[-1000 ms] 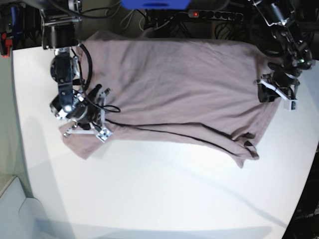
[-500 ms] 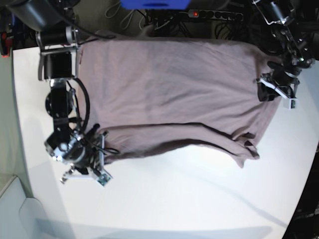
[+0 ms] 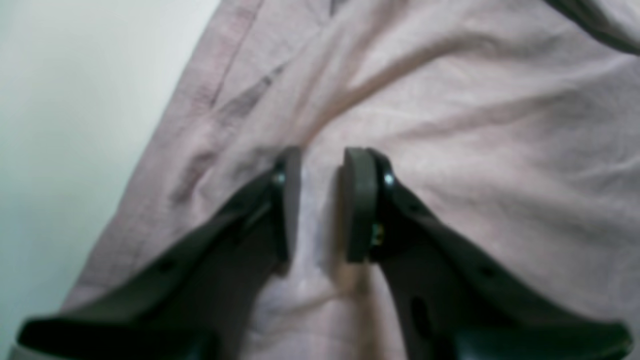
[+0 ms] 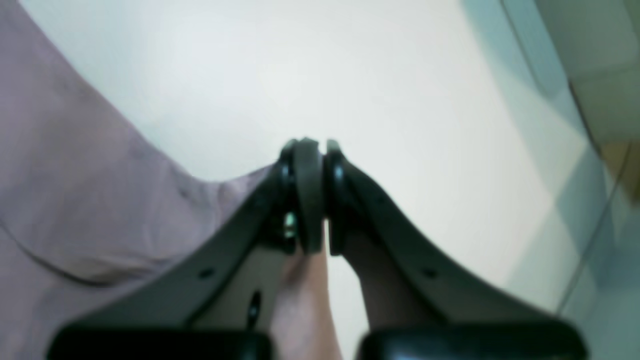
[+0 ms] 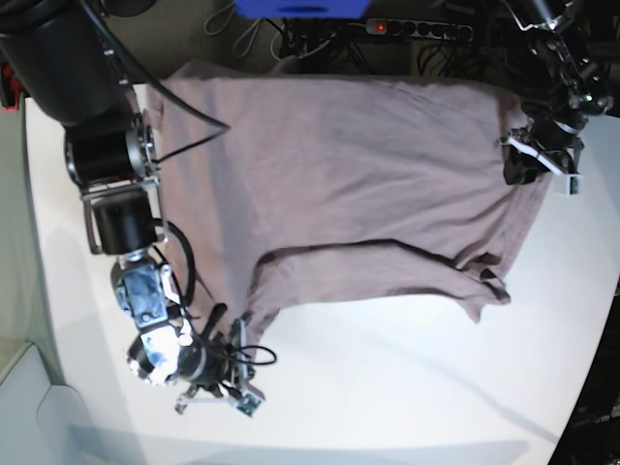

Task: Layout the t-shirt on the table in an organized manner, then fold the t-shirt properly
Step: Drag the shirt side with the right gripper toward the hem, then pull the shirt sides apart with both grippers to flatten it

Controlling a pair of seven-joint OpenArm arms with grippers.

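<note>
T-shirt (image 5: 358, 194) spread wide across the far half of the white table (image 5: 387, 387), its near hem folded up in a loose ridge. The right gripper (image 4: 314, 195), jaws pressed together on a pulled corner of the mauve cloth, stands low near the table's front edge; the left gripper (image 3: 322, 200) hovers over the opposite side with jaws slightly apart (whether cloth is caught between them cannot be told). Done well, the layout calls for drawing that corner outward and level, against the far hold, until the ridge flattens. No containers are in view.
</note>
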